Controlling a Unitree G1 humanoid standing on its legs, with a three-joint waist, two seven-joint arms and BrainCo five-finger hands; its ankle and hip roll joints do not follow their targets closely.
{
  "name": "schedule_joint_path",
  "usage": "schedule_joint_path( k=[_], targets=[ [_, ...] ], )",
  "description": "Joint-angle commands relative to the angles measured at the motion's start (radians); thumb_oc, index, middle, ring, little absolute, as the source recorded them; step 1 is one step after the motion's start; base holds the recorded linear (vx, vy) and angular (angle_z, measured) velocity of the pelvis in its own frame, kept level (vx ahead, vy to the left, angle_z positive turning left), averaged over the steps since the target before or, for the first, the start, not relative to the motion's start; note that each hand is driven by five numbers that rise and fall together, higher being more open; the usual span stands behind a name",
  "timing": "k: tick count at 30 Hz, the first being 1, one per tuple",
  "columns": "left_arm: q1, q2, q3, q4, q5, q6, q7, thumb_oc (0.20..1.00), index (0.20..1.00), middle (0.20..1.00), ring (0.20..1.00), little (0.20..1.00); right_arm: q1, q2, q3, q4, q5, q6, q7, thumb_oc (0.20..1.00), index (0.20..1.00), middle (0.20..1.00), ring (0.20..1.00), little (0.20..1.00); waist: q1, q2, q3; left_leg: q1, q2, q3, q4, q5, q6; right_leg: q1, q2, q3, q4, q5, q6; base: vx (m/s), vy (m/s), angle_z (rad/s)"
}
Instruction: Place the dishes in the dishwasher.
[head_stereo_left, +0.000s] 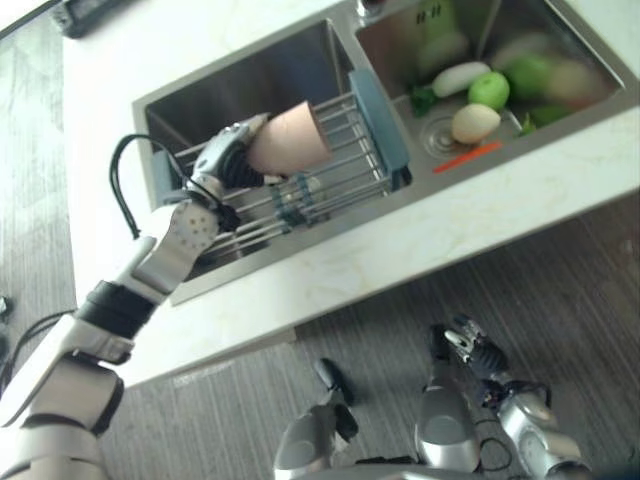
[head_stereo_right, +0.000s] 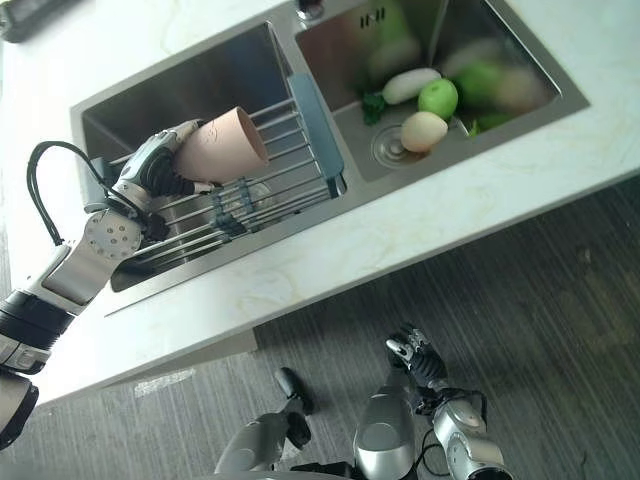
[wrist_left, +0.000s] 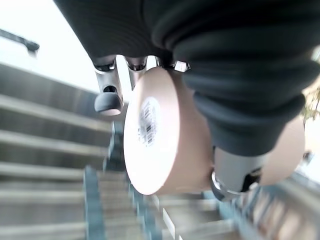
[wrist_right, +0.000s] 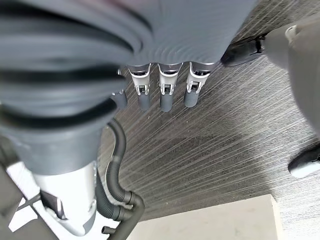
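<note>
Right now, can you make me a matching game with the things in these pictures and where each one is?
Things:
1. pink cup
2. green apple
3. wire rack
4. right hand

Places:
A. hanging down over the floor
B. in the right sink basin with other vegetables
C. held in the left hand
D. sitting across the left sink basin

Pairs: 1-C, 2-B, 3-D, 4-A
</note>
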Motion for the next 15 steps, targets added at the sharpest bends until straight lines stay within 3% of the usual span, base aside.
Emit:
schedule_joint_path(
  k=[1,7,15],
  targets=[
    [-0.028,0.046,0.048,0.001,0.114,-0.126,0.200,0.200,0.200,0.200,0.200,0.200,0.050,0.044,0.012,-0.047,-0.004,-0.034,0.008,1.000,1.000,1.000,1.000,1.000,0.014,-0.029,-0.113,-0.058,0.054,-0.059,0.085,-0.083,-0.061,-0.064,-0.080,-0.066,0.155,-0.148,0.066,0.10,-0.053,0.03],
    [0.117,-0.005,0.153,-0.082,0.226,-0.228,0.383,0.200,0.200,0.200,0.200,0.200,0.101,0.080,0.024,-0.022,-0.054,-0.015,0.000,1.000,1.000,1.000,1.000,1.000,0.033,-0.043,-0.232,0.015,0.051,-0.056,0.088,-0.101,-0.050,0.040,-0.053,-0.095,0.140,-0.173,0.052,0.12,-0.027,0.09],
    [0.221,-0.038,0.294,-0.190,0.186,-0.245,0.507,0.200,0.200,0.200,0.200,0.200,0.115,0.095,-0.006,0.000,-0.107,0.019,0.016,1.000,1.000,1.000,1.000,1.000,0.075,-0.053,-0.311,0.089,0.044,-0.099,0.080,-0.120,-0.042,0.138,-0.017,-0.126,0.136,-0.209,0.030,0.02,-0.052,0.07]
  ],
)
